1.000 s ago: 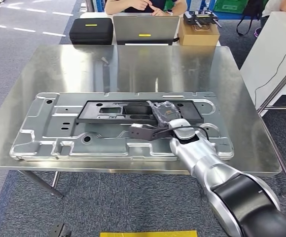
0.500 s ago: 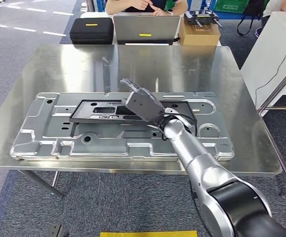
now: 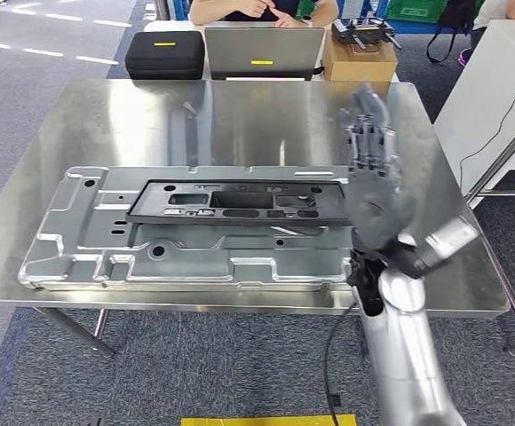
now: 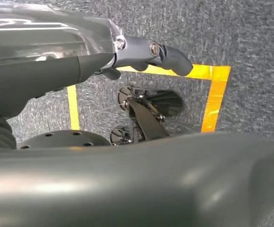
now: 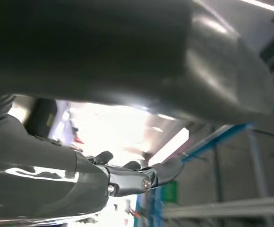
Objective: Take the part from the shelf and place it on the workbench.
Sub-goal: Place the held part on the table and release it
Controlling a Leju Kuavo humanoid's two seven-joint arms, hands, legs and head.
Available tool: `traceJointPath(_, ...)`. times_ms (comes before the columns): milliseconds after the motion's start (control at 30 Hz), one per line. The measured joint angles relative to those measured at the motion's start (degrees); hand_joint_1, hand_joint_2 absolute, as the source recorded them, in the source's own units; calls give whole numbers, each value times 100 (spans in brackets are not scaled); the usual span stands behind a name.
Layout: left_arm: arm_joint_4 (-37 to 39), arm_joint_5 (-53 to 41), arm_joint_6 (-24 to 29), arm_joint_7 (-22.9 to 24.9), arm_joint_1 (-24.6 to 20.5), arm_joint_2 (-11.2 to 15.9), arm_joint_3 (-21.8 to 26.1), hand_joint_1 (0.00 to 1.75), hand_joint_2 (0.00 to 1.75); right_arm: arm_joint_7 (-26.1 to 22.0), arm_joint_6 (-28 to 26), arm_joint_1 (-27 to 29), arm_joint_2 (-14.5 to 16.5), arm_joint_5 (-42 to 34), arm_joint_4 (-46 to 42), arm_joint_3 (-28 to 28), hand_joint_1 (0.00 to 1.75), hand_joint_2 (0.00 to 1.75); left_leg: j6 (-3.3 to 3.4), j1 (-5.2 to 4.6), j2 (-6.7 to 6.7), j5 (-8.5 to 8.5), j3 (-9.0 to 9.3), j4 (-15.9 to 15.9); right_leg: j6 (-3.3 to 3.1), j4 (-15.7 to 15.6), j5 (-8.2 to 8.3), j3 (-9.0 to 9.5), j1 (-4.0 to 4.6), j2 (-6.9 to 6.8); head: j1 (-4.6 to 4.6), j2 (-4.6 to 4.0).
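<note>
A long black plastic part (image 3: 241,202) lies flat on a silver stamped metal panel (image 3: 74,240) on the steel workbench (image 3: 107,115). My right hand (image 3: 376,177) is raised above the part's right end, fingers spread and pointing up, holding nothing and clear of the part. The right wrist view has that hand (image 5: 135,177) with fingers stretched out against ceiling lights. My left hand (image 4: 146,49) hangs over the carpet with its fingers out and nothing in it.
Beyond the far edge of the bench stand a black case (image 3: 164,55), a laptop (image 3: 263,51) and a cardboard box (image 3: 359,60), with a person (image 3: 261,9) seated behind. A white table (image 3: 489,89) stands at the right. Yellow tape (image 3: 268,420) marks the floor.
My right hand has let go of the black part, lifted off it and swung right with fingers turned upward. The part has settled flat on the panel.
</note>
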Motion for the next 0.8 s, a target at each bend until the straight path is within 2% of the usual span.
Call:
traceJointPath(67, 0, 46, 27, -5, 13, 2, 43, 0, 0, -229, 112, 393, -4, 72, -610, -139, 0, 0, 56, 13, 10, 50, 51, -90, 39, -25, -12, 38, 1, 4, 0, 0)
traceJointPath(133, 0, 98, 53, -5, 18, 3, 94, 0, 0, -405, 221, 860, -8, 188, -1148, -264, 0, 0, 108, 51, 24, 107, 110, -215, 53, 147, -204, -8, 16, 1, 2, 0)
traceJointPath(167, 0, 116, 64, -5, 27, 4, 123, 0, 0, -454, 252, 1083, -11, 243, -1370, -321, 0, 0, 118, 64, 33, 121, 122, -245, 52, 399, -383, -116, 15, 1, 3, 0)
traceJointPath(233, 0, 135, 86, -13, 53, 4, 166, 0, 0, -481, 265, 1410, -21, 296, -1676, -418, 0, 0, 122, 70, 53, 125, 113, -249, 67, 1091, -718, -442, 10, -1, 4, 0)
traceJointPath(267, 0, 140, 94, -22, 63, 4, 180, 0, 0, -478, 250, 1529, -34, 302, -1771, -459, 0, 0, 118, 75, 66, 126, 109, -247, 84, 1321, -757, -547, 3, -2, 4, 0)
traceJointPath(300, 0, 151, 103, -33, 66, 4, 192, 0, 0, -474, 228, 1645, -49, 302, -1840, -493, 0, 0, 111, 84, 76, 129, 106, -244, 106, 1358, -679, -558, -5, -5, 4, 0)
traceJointPath(333, 0, 163, 113, -45, 66, 4, 204, 0, 0, -472, 199, 1765, -61, 303, -1904, -524, 0, 0, 96, 100, 80, 130, 105, -238, 128, 1167, -500, -458, -18, -8, 4, 0)
traceJointPath(367, 0, 174, 123, -58, 66, 5, 219, 0, 0, -477, 172, 1886, -69, 308, -1962, -551, 0, 0, 72, 118, 79, 129, 104, -224, 155, 794, -277, -272, -37, -17, 4, 0)
traceJointPath(433, 0, 190, 143, -88, 70, 20, 252, 0, 0, -486, 123, 2102, -74, 314, -2028, -596, 0, 0, -12, 119, 70, 130, 88, -186, 167, 148, -4, 43, -43, -14, 2, 1)
traceJointPath(467, 0, 193, 147, -104, 73, 28, 270, 0, 0, -490, 92, 2204, -77, 316, -2041, -622, 0, 0, -55, 110, 64, 139, 81, -171, 148, -9, 37, 109, -42, -10, -1, 1)
traceJointPath(567, 0, 195, 157, -133, 84, 45, 329, 0, 0, -494, -18, 2511, -90, 337, -2023, -726, 0, 0, -153, 115, 47, 175, 67, -159, 21, -28, 62, 69, -31, -5, -6, 0)
traceJointPath(600, 0, 195, 162, -135, 89, 51, 349, 0, 0, -494, -54, 2600, -95, 351, -1995, -764, 0, 0, -180, 124, 44, 106, 45, -113, -30, -29, 89, 42, -34, -13, -7, 0)
traceJointPath(633, 0, 195, 168, -137, 94, 56, 367, 0, 0, -494, -89, 2682, -102, 373, -1959, -801, 0, 0, -203, 130, 44, -38, 2, 7, -83, -34, 121, 6, -39, -25, -8, 0)
traceJointPath(700, 0, 195, 173, -139, 98, 59, 394, 0, 0, -494, -154, 2847, -121, 431, -1815, -900, 0, 0, -239, 134, 44, -523, -165, 564, -159, -35, 191, -92, -33, -54, -8, 0)
traceJointPath(733, 0, 195, 175, -139, 99, 59, 404, 0, 0, -494, -211, 2932, -143, 453, -1700, -958, 0, 0, -248, 135, 44, -741, -245, 905, -179, -34, 226, -142, -20, -71, -8, 0)
traceJointPath(767, 0, 195, 177, -139, 102, 59, 411, 0, 0, -494, -286, 3017, -182, 471, -1554, -1009, 0, 0, -247, 134, 44, -879, -281, 1175, -189, -32, 262, -192, -5, -87, -8, 0)
traceJointPath(800, 0, 195, 179, -139, 105, 59, 418, 0, 0, -492, -361, 3087, -230, 493, -1401, -1050, 0, 0, -234, 130, 44, -903, -239, 1280, -193, -29, 296, -238, 12, -98, -8, 0)
